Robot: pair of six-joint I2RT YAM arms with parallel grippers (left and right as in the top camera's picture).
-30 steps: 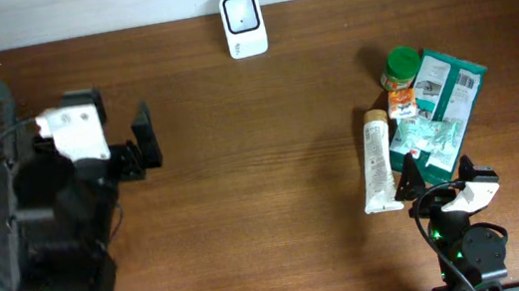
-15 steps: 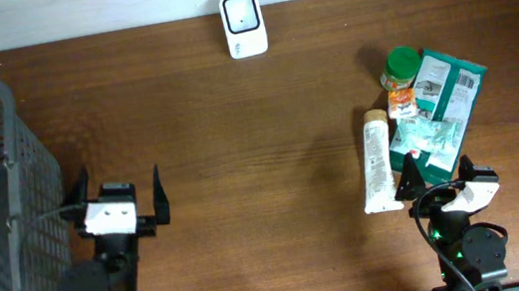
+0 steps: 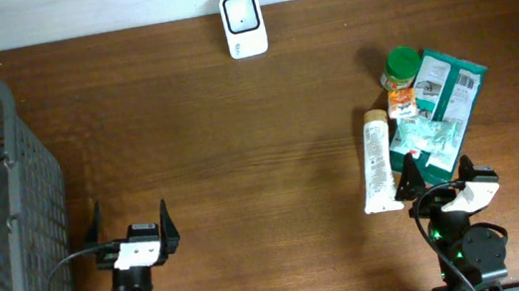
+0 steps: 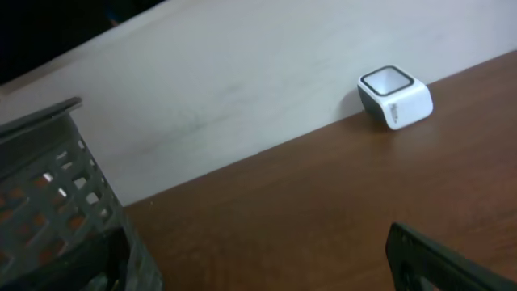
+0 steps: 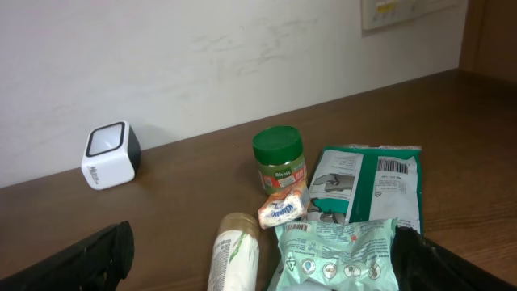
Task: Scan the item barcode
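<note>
While both arms sit well back from the scanner [image 3: 244,24], the left gripper [image 3: 129,219] and right gripper [image 3: 439,176] gape open, empty. The jar [image 3: 401,68], tube [image 3: 377,160] and green packets [image 3: 440,107] lie clustered off the scanner's right.

Open tabletop [image 3: 262,165] lies between basket [image 3: 37,195] and item pile [image 3: 428,115].

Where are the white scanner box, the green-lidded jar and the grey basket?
white scanner box [image 3: 244,24], overhead view, top face.
green-lidded jar [image 5: 279,149], right wrist view, its lid.
grey basket [image 3: 40,194], overhead view, its side wall.
</note>
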